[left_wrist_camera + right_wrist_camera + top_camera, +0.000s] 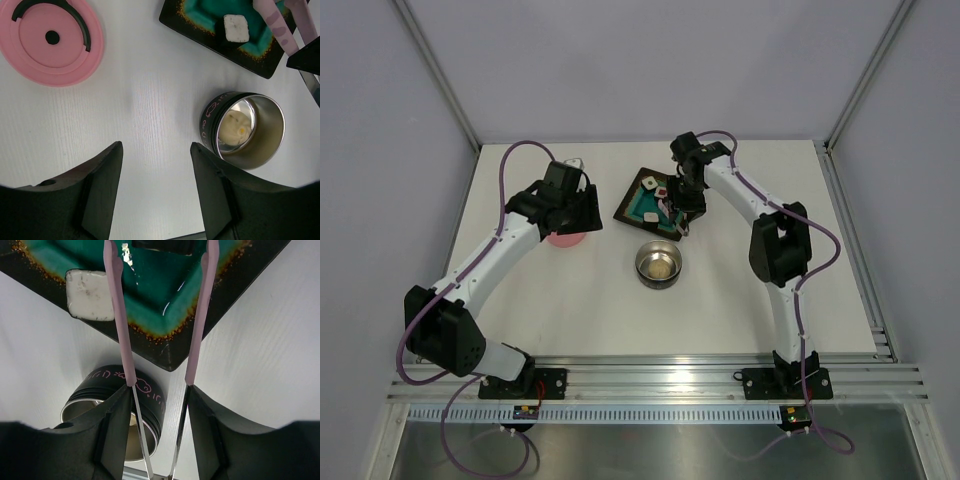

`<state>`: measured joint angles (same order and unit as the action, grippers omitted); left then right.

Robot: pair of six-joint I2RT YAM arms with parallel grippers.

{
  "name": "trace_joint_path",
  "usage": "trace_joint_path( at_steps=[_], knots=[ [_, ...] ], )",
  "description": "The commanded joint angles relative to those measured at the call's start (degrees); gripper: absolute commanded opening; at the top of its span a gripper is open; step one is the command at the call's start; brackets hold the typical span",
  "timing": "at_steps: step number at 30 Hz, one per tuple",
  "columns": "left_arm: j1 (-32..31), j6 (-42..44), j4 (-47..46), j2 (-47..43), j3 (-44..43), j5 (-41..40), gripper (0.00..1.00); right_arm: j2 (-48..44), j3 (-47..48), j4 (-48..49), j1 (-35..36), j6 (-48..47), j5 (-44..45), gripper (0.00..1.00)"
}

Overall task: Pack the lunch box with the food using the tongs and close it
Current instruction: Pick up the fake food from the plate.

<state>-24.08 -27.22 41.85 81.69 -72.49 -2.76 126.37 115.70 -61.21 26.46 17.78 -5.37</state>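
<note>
The right gripper (159,390) pinches the tongs (116,315), pointing up-frame; a white food cube (90,295) lies just left. The left gripper (156,150) hangs spread.

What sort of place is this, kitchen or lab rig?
Probably a lab robot cell, not a kitchen: plain grey wall panels enclose a white table, the left arm and right arm are bolted to an aluminium rail, and a lunch box and tray serve as props.
</note>
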Motion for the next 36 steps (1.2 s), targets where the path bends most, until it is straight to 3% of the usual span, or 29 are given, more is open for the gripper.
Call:
trace_joint_path(
  at_steps=[1,15,19,22,36],
  knots=[
    [0.3,0.4,-2.3,-1.4,0.5,0.3,0.60,1.4,3.1,-0.5,-0.3,0.3,0.7,0.54],
    [0.4,0.4,-2.6,-1.2,1.2,0.1,0.60,3.1,5.4,1.1,-0.3,0.9,1.1,0.49],
    [0.4,0.4,-2.6,-1.0,1.2,0.3,0.60,2.6,5.2,1.3,-0.3,0.9,1.1,0.41],
    [0.4,0.4,-2.5,-1.1,1.2,0.4,0.60,1.4,4.1,1.7,-0.3,1.0,0.9,0.26],
    [0.7,1.6,-1.9,-1.2,0.4,-0.8,0.60,-13.9,-7.3,2.1,-0.2,0.7,2.0,0.19]
  ],
)
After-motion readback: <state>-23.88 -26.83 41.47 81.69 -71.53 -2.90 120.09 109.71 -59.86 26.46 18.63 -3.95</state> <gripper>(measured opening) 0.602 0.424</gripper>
